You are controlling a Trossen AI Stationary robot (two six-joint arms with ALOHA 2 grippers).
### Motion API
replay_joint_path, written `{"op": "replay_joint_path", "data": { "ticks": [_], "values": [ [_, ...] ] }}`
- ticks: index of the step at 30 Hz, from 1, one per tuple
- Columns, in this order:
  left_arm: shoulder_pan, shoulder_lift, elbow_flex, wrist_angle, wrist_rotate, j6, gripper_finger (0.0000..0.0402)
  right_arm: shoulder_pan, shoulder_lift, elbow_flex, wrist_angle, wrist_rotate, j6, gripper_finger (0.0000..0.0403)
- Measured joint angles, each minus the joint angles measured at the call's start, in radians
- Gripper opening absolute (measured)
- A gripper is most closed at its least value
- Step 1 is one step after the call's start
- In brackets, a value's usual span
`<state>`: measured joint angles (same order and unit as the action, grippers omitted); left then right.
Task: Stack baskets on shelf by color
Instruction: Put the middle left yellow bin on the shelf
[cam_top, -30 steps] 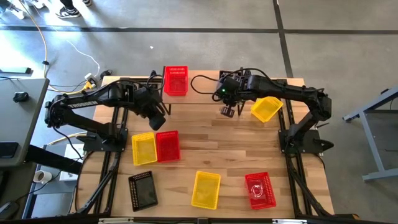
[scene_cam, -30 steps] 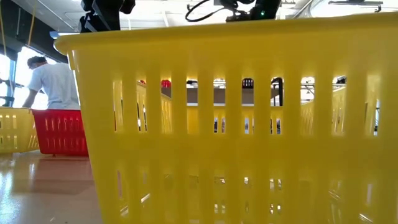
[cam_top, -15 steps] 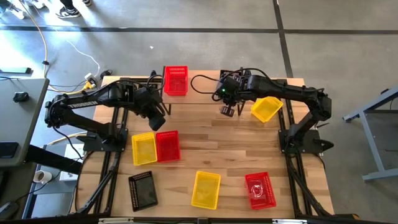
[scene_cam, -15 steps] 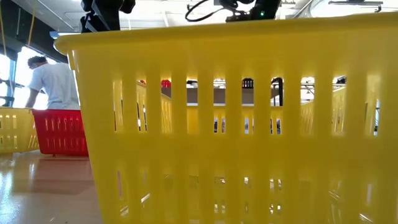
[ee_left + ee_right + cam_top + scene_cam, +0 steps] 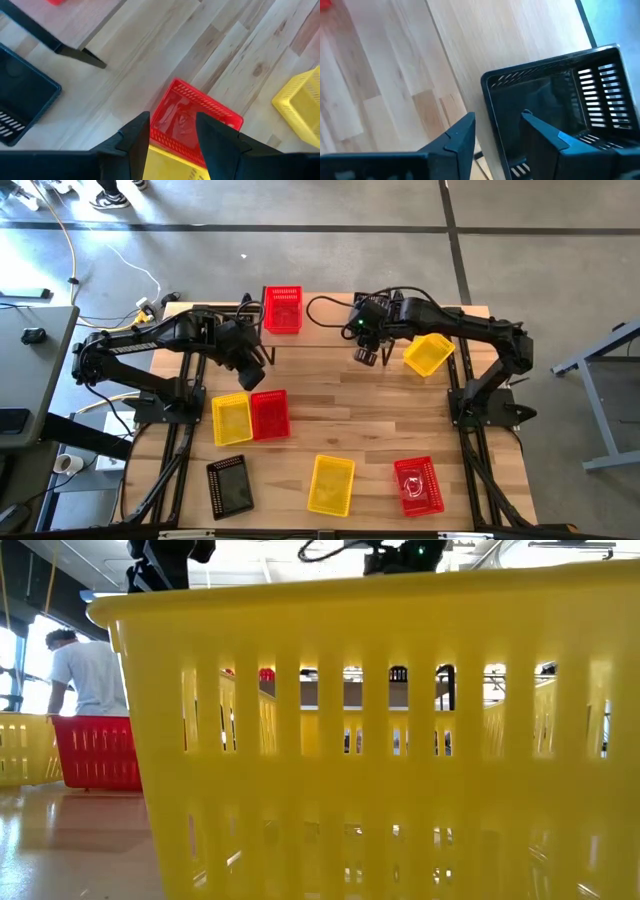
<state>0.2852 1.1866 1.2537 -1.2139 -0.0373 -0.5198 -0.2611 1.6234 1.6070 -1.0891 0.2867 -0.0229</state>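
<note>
Baskets, e.g. black basket (image 5: 555, 105) on far shelf (image 5: 320, 315): likely light, stiff mesh, grip rim; both grippers' fingers spread, empty.

The wooden table (image 5: 330, 405) carried yellow, red and black baskets; the shelf (image 5: 330, 320), upper centre, bore a red basket (image 5: 282, 310).

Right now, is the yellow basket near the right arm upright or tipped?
Upright: the yellow basket stands on its base in the high view, its open top showing.
</note>
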Motion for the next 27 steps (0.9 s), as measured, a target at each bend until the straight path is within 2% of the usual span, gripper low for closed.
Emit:
{"op": "replay_joint_path", "data": {
  "ticks": [5,11,18,27],
  "values": [
    [-0.001,0.000,0.000,-0.063,0.009,-0.006,0.0149,0.000,-0.001,0.065,-0.070,-0.002,0.039,0.0142],
    [-0.061,0.000,0.000,-0.175,0.007,-0.123,0.0149,0.000,0.000,0.132,-0.121,-0.036,0.075,0.0142],
    [-0.197,-0.002,-0.012,-0.206,-0.035,-0.409,0.0149,0.011,0.000,0.190,-0.137,-0.060,0.067,0.0142],
    [-0.427,-0.002,-0.137,-0.212,-0.035,-0.792,0.0149,0.029,0.000,0.215,-0.146,-0.060,0.035,0.0142]
  ]
}}
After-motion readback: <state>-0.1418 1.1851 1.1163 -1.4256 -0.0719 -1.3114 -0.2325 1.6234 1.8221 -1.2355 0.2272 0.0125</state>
